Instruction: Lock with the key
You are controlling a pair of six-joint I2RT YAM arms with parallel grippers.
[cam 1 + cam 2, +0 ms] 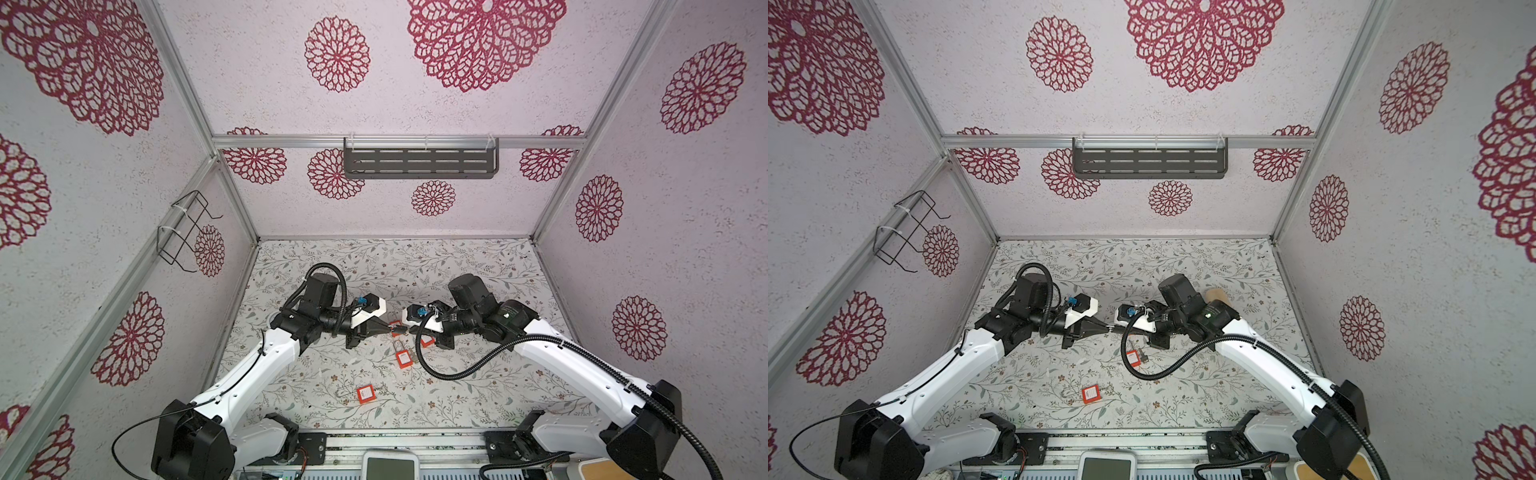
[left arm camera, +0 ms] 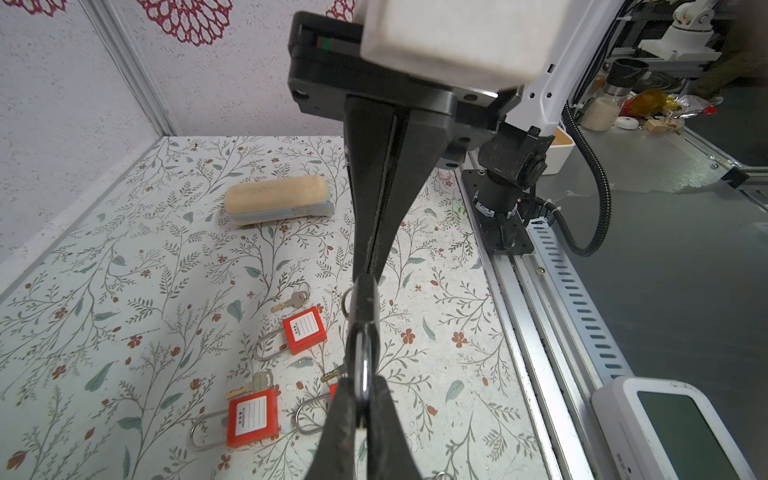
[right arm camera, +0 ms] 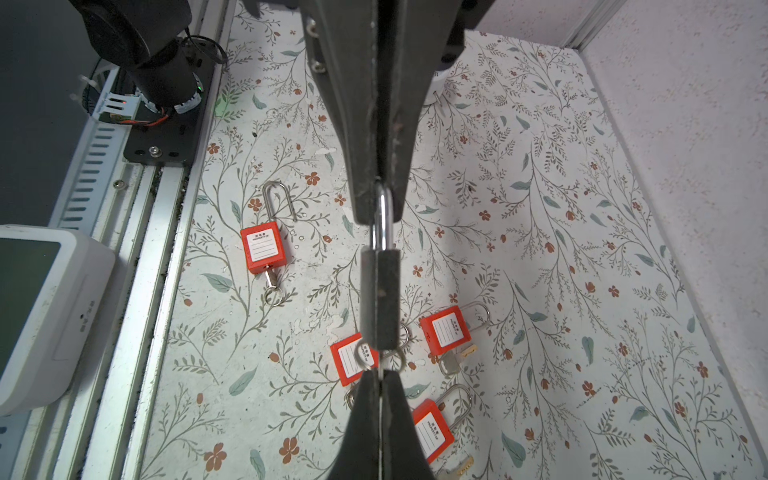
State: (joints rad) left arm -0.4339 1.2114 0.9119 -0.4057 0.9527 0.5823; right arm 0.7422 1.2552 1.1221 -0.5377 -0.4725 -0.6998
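1. Left gripper [image 2: 361, 380]: pressed together on the shackle [image 3: 383, 224]. I judged that the round steel could swivel between the pads under torque.
2. Dark padlock [image 3: 378, 299]: hung in the air between both claws, above the tabletop [image 3: 540, 208]. If its body turned with the key, I expected no locking.
3. Key ring [image 3: 365, 353]: dangled at the padlock's base. The key itself was hidden.
4. Right gripper [image 3: 380, 376]: pinched tight there, by my reading on the key. A shallow bite could slip, and an off-axis twist could jam it.
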